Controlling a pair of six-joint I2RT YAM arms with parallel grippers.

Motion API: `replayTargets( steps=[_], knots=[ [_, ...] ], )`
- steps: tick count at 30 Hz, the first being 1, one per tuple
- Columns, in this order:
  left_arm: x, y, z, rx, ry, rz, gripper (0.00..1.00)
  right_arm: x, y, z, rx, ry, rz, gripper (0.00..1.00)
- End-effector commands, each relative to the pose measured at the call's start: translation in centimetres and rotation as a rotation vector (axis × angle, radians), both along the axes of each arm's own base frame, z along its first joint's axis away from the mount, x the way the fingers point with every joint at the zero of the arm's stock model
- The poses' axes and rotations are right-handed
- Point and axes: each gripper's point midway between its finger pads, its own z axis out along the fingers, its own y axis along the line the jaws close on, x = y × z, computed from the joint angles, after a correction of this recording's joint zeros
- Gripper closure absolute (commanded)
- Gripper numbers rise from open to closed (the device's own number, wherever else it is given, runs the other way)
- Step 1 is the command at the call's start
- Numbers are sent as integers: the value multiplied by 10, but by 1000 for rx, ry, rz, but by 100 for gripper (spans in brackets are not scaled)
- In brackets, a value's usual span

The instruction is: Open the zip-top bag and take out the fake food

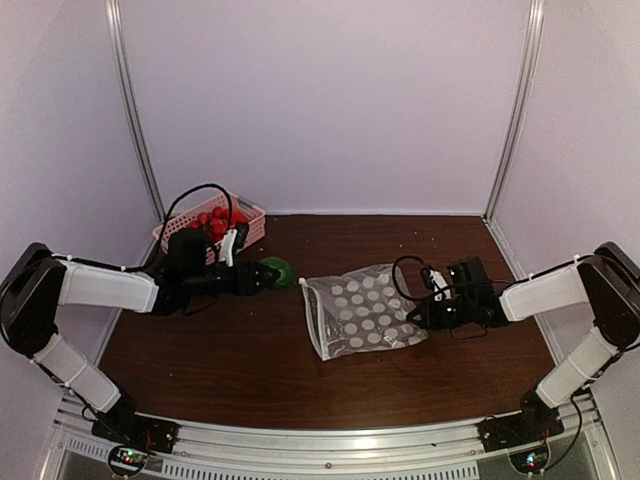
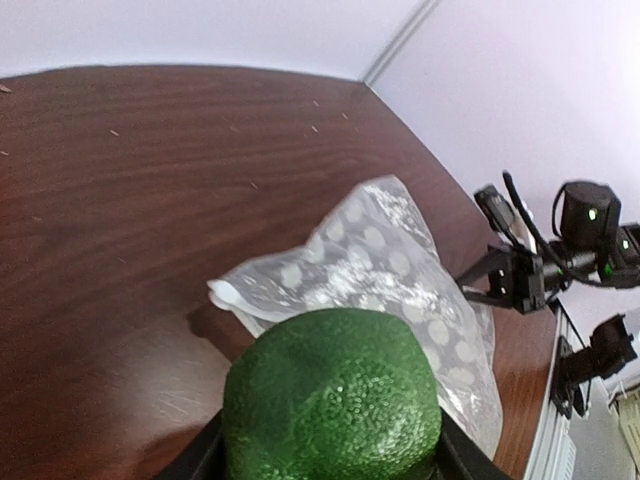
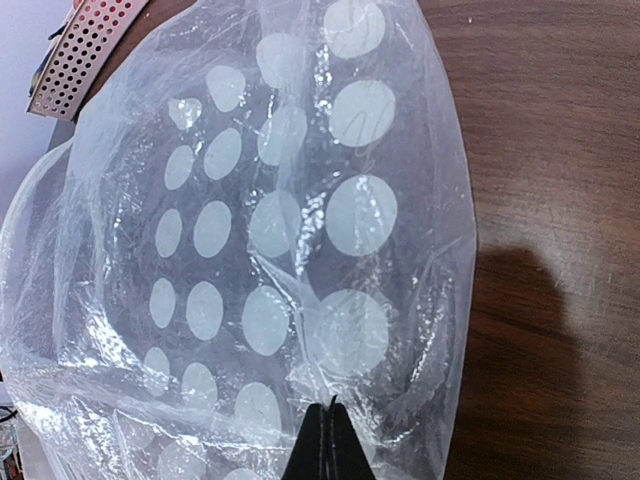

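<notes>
The clear zip-top bag (image 1: pixel 365 312) with white polka dots lies in the middle of the table, its white zip strip at the left end; it also shows in the left wrist view (image 2: pixel 390 270) and fills the right wrist view (image 3: pixel 270 250). My left gripper (image 1: pixel 268 275) is shut on a green round fake food piece (image 1: pixel 279 272), held just left of the bag's mouth; the green piece (image 2: pixel 335 400) fills the bottom of the left wrist view. My right gripper (image 1: pixel 420 318) is shut, pinching the bag's plastic at its right end (image 3: pixel 327 440). Red fake food (image 1: pixel 215 222) lies in the pink basket.
A pink lattice basket (image 1: pixel 250 226) stands at the back left, behind the left arm. White walls close the table at the back and sides. Part of the pink basket (image 3: pixel 85 45) shows at the top left of the right wrist view.
</notes>
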Motion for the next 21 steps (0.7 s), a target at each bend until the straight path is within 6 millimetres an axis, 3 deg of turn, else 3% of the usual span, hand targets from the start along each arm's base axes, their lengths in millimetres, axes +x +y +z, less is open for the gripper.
replayTargets(
  steps=[1, 4, 11, 18, 21],
  knots=[
    [37, 51, 35, 28, -43, 171, 56, -1, -1, 7, 16, -24, 8, 100],
    [66, 93, 57, 44, -62, 302, 54, 0, -1, 8, 18, -29, 7, 100],
    [116, 181, 76, 101, -39, 574, 52, 0, -2, 9, 20, -32, 5, 100],
    [149, 262, 75, 183, -8, 858, 49, 0, -1, 10, 34, -32, 4, 100],
    [164, 283, 59, 256, 41, 919, 48, 0, 1, 11, 43, -33, 8, 100]
  ],
)
